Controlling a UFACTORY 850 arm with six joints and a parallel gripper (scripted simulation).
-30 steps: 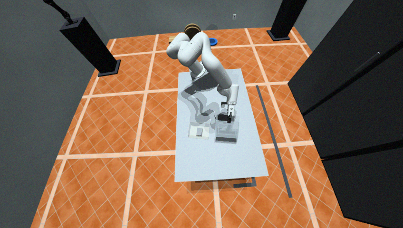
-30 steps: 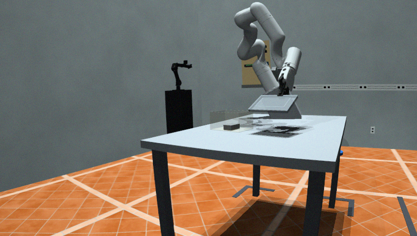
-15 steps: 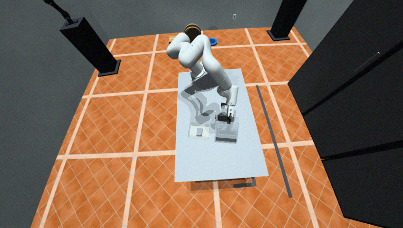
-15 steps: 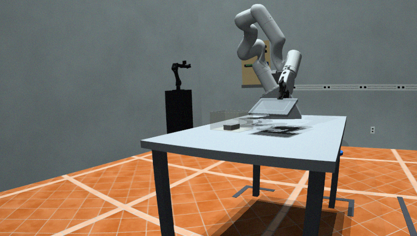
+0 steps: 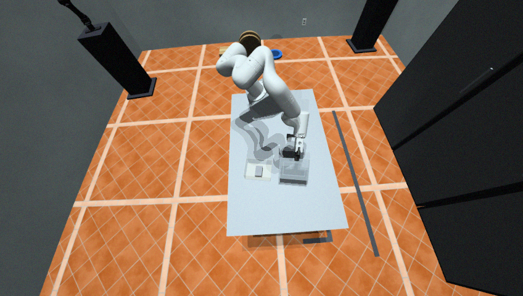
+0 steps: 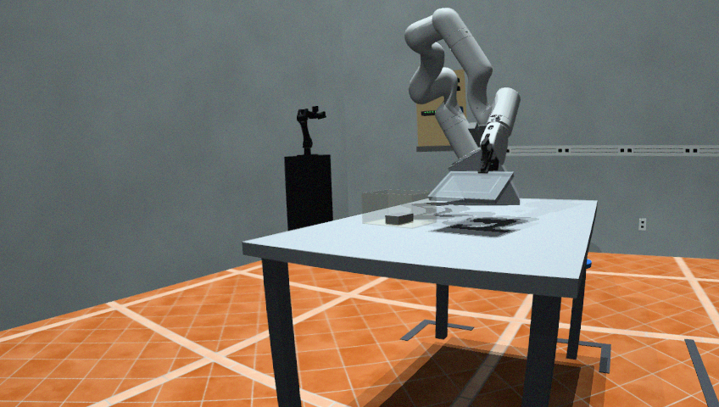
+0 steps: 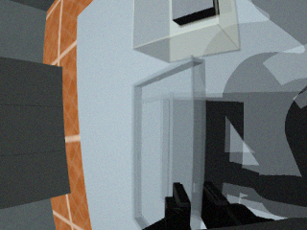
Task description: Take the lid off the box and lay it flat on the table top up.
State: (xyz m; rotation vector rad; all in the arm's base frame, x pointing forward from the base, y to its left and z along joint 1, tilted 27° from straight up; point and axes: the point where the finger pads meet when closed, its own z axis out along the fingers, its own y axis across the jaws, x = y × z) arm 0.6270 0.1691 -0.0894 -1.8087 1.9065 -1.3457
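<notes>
The open box (image 5: 251,172) (image 6: 378,203) (image 7: 150,22) is clear-walled with a cream floor and stands on the table (image 5: 286,209) (image 6: 454,247). A small grey block (image 5: 259,170) (image 6: 398,218) (image 7: 194,3) lies inside it. My gripper (image 5: 296,156) (image 6: 486,169) (image 7: 190,198) is shut on the far edge of the translucent lid (image 5: 293,172) (image 6: 471,185) (image 7: 168,148). The lid hangs tilted, top side up, a little above the table beside the box and apart from it.
The arm's base stands at the far end of the table. Black pillars stand on the tiled floor to the left and at the back, and a large dark cabinet (image 5: 458,128) fills the right side.
</notes>
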